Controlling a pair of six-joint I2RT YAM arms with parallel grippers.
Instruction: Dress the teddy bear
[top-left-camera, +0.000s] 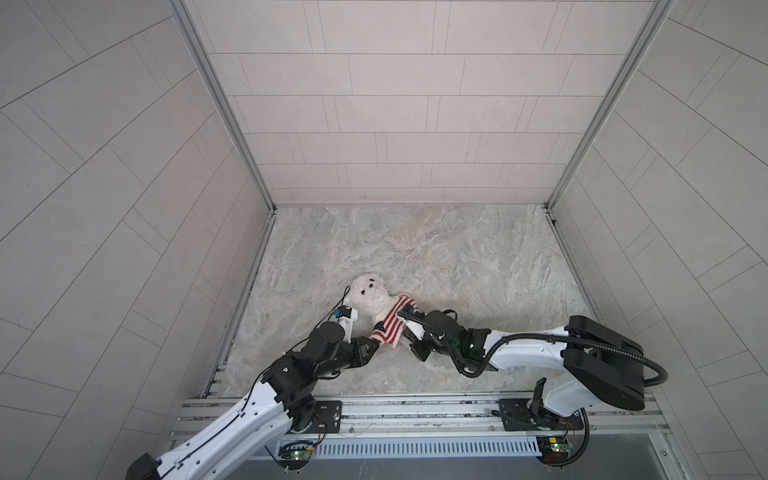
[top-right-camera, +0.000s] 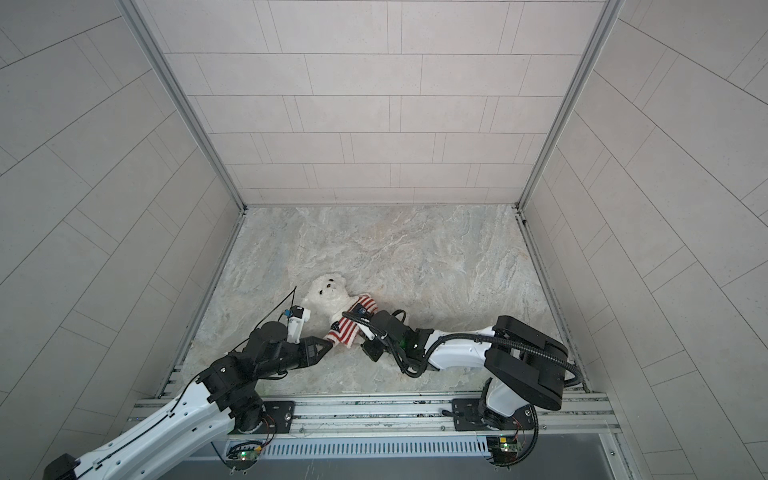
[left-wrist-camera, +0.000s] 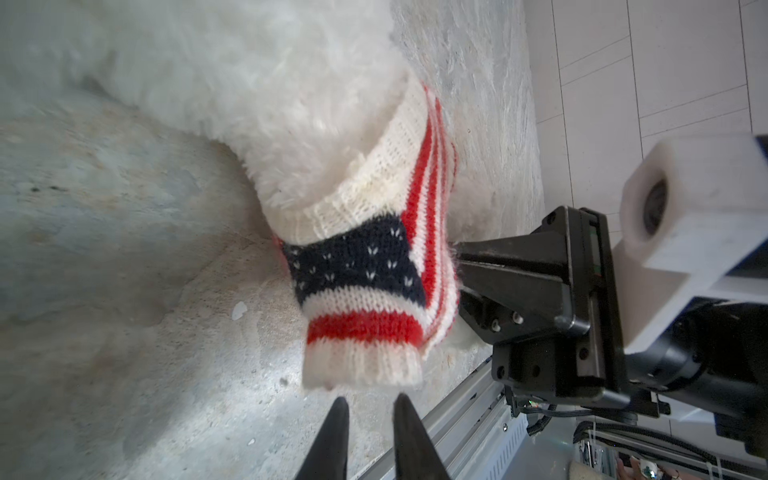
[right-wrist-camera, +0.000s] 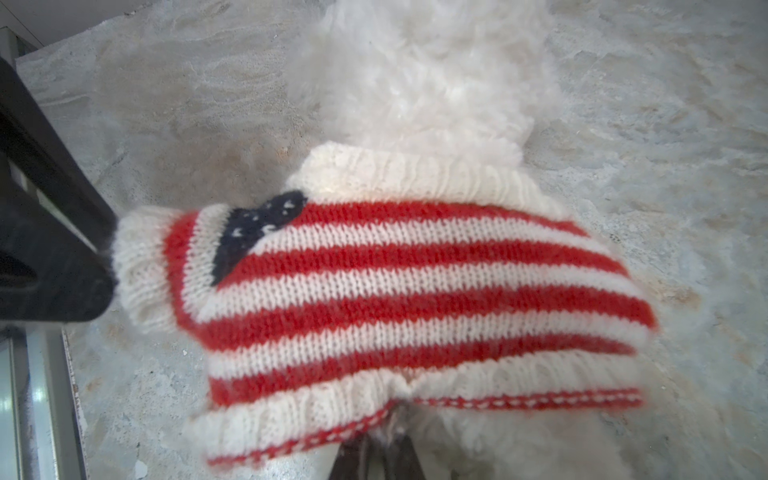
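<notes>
Now right gripper (right-wrist-camera: 392, 428) pinches sweater (right-wrist-camera: 415, 291), left gripper (left-wrist-camera: 370, 401) ajar.

Teddy bear (top-left-camera: 370, 293) on table (top-left-camera: 478, 257); sweater (top-left-camera: 390, 323) over torso.

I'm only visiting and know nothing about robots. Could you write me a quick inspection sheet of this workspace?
Surface: grey marbled tabletop, a few small specks.
Job's things: fluffy white teddy bear lying face up; red-and-white striped knit sweater with a navy starred patch covering its torso.
Clutter: nothing seen.
Grippers: left gripper open, tips at the sleeve cuff; right gripper shut on the sweater's hem.
Cables: black corrugated cable along the right arm; thin black wire looping beside the bear's head.
Surroundings: pale tiled walls on three sides; aluminium rail carrying both arm bases.
</notes>
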